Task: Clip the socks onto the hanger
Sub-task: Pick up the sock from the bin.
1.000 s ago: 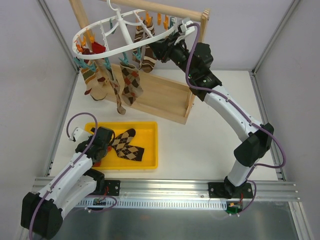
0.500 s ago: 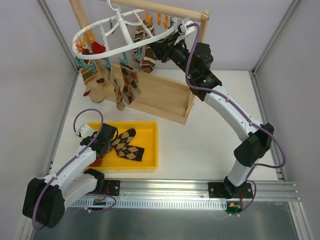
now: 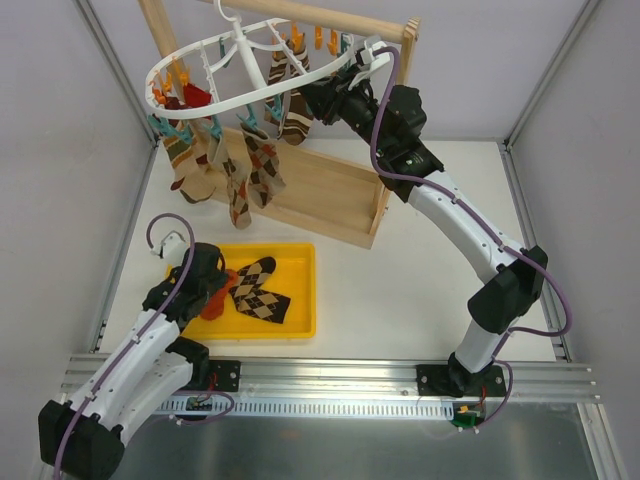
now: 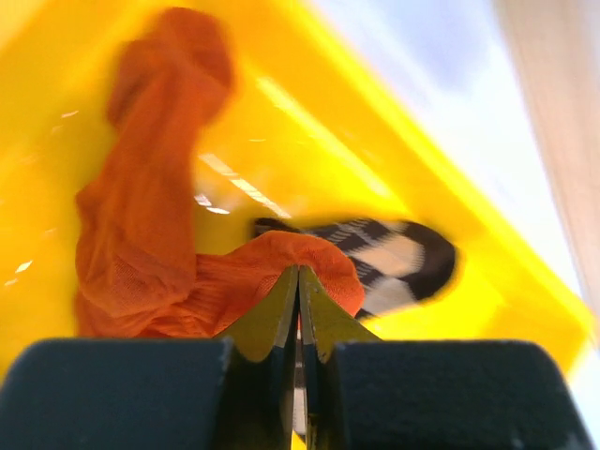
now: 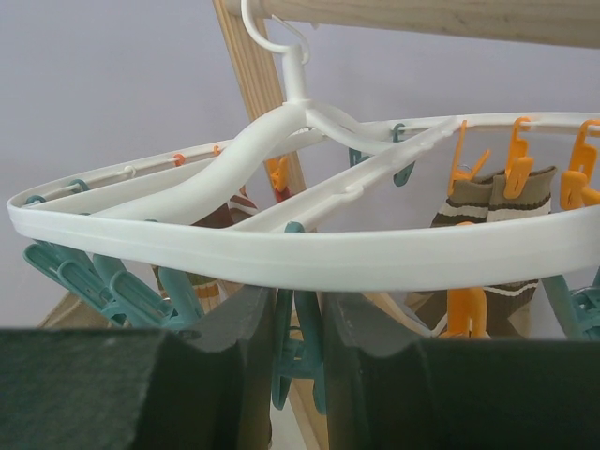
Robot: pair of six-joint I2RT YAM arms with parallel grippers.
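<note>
An orange-red sock (image 4: 141, 234) lies bunched in the yellow tray (image 4: 309, 122). My left gripper (image 4: 298, 274) is shut on a fold of it, low at the tray's left end (image 3: 212, 300). The white oval hanger (image 3: 250, 95) hangs from the wooden rail. My right gripper (image 5: 298, 305) sits just under the hanger's rim (image 5: 309, 258), shut on a teal peg (image 5: 300, 361) at the hoop's right end (image 3: 318, 97). A red piece of fabric (image 3: 195, 95) hangs at the hoop's left side.
A brown-and-cream argyle sock (image 3: 258, 295) lies in the tray beside the orange one. Patterned socks (image 3: 250, 165) dangle from the pegs over the wooden stand (image 3: 320, 195). Orange pegs (image 5: 516, 159) hold striped socks on the far rim.
My left gripper has shut on the orange sock and its wrist has shifted slightly in the tray. The hanging patterned socks have swayed. The right arm has stayed put.
</note>
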